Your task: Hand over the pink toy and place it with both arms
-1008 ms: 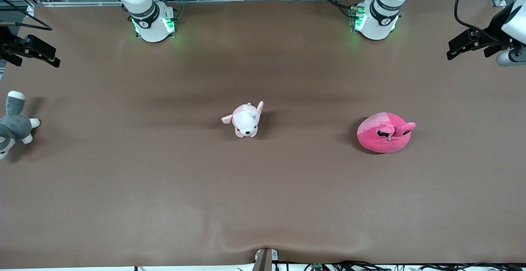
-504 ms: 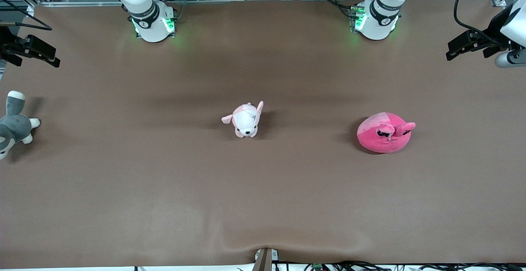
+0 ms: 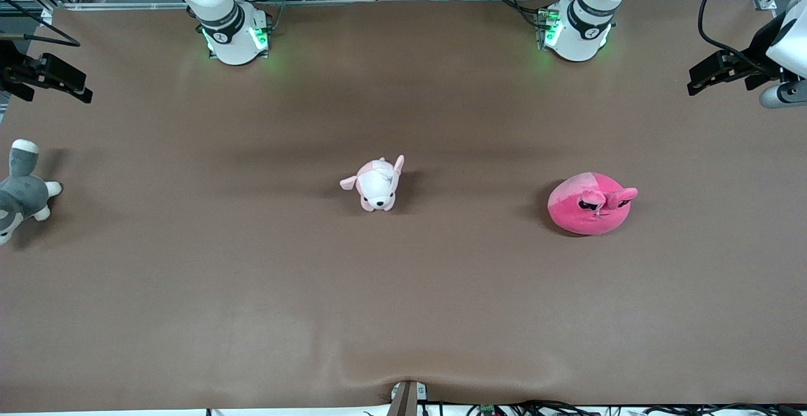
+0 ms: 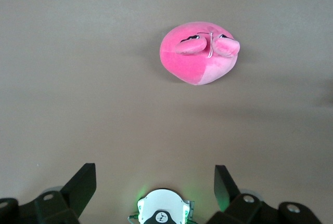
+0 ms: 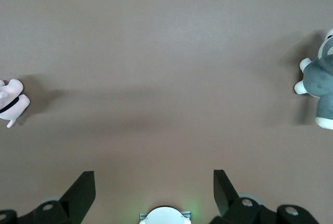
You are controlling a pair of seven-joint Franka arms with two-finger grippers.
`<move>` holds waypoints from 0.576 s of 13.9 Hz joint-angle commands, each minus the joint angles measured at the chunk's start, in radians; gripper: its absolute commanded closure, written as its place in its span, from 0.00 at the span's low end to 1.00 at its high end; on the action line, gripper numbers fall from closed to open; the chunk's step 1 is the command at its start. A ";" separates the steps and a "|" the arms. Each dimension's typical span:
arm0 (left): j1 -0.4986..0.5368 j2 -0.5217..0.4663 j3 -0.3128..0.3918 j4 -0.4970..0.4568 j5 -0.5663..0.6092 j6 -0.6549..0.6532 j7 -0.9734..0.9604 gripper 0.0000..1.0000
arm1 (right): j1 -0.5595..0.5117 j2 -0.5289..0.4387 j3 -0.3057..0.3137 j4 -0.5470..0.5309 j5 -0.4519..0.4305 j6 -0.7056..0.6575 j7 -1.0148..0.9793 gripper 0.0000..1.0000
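The left gripper (image 4: 155,182) is hanging high over the left arm's end of the table (image 3: 441,315) with its fingers (image 4: 83,185) spread wide and gripping nothing, and the right gripper (image 5: 154,182) is waiting the same way over the right arm's end, fingers (image 5: 82,186) wide apart and empty. The pink toy (image 3: 590,203) is lying on the table toward the left arm's end, clear of both grippers and well apart from the puppy plush (image 3: 377,184) at the middle and the grey plush (image 3: 22,190) at the right arm's end. It is looking soft, light and squashy, so the fingers will likely be sinking into the stuffing; closing across the round body at its widest part seems safer than pinching an ear flap (image 4: 188,45), and a deep bite should be leaving enough plush showing for the other gripper to take at the handover
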 commanded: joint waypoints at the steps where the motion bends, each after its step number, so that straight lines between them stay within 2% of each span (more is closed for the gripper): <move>1: 0.004 0.001 -0.009 -0.007 0.033 0.004 -0.004 0.00 | 0.003 -0.016 -0.001 -0.012 0.001 -0.004 0.001 0.00; 8: 0.004 -0.007 -0.014 -0.005 0.032 0.034 -0.006 0.00 | 0.003 -0.016 -0.001 -0.011 -0.001 -0.005 0.001 0.00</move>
